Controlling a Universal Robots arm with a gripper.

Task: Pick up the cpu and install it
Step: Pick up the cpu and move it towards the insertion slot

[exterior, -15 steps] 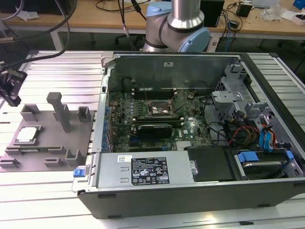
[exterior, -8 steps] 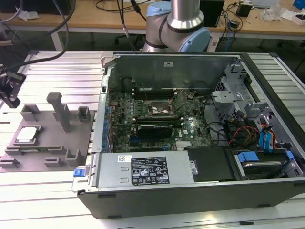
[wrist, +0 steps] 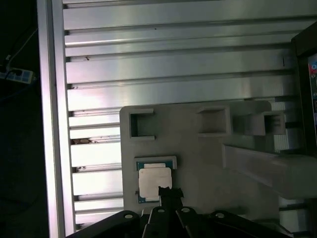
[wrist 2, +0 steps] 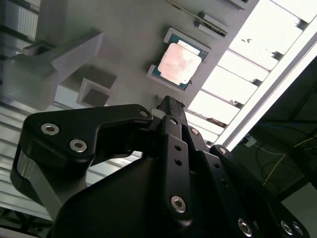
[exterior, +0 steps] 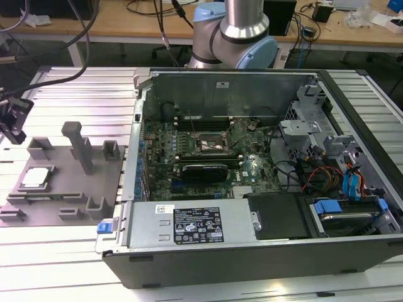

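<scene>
The cpu (wrist: 154, 181) lies flat, metal lid up, in a shallow recess of the grey fixture plate (wrist: 203, 163), at the exterior view's left and well apart from the open computer case (exterior: 252, 264). It is likely light, stiff and smooth on top, with a delicate underside, so the hold belongs on two opposite edges rather than on its faces. In the first wrist view the gripper (wrist: 170, 192) hangs above the chip with its fingers pressed together and empty. The plate rests on a slatted aluminium table (wrist: 173, 54).
</scene>
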